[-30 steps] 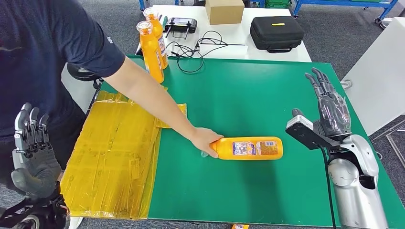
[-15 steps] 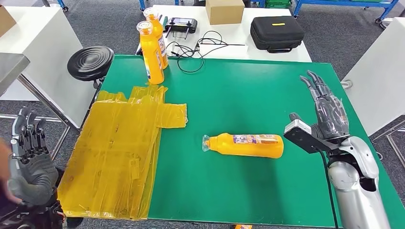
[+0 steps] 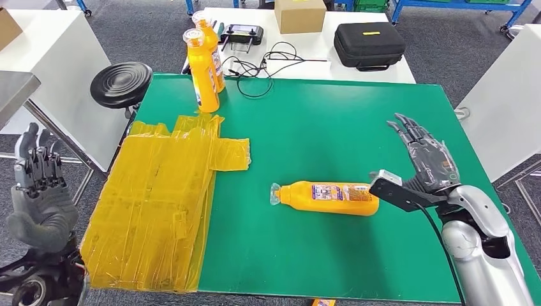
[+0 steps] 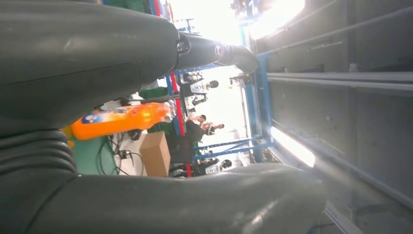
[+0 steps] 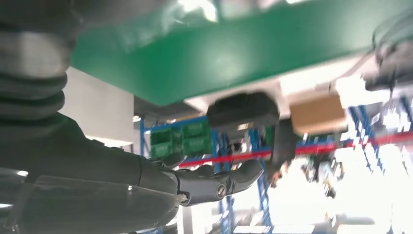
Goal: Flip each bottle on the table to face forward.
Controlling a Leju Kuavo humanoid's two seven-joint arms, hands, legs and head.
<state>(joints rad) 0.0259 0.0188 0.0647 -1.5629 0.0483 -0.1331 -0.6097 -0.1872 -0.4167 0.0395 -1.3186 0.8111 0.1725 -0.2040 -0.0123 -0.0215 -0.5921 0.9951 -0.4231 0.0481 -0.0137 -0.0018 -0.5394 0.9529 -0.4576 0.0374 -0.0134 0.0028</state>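
One orange bottle [image 3: 329,197] is laid flat on the green bench [image 3: 332,127], at the lower centre of the head view. Its long axis is set nearly parallel to the bench's near edge, with the capped neck pointing to frame left and the base to frame right. A printed label is shown on its upper side.

The right robot hand [image 3: 426,158] is held at the right of the frame, just beside the bottle's base, with the fingers spread apart and pointing toward the upper left; nothing is held in it. The black wrist unit is seen close to the bottle's base; contact cannot be confirmed. The left robot hand [image 3: 39,194] is raised off the bench at the far lower left, fingers upright and slightly apart, empty, and well apart from the lying bottle, with a yellow plastic sheet [image 3: 159,197] between them.

The right robot hand is therefore judged the nearer one, and the bottle is reached from its base end, along its long axis. A grasp across the body, rather than end-on, is judged to be required before the bottle can be turned.

Two upright orange bottles [image 3: 203,62] are placed at the upper left corner of the bench, touching or nearly touching each other
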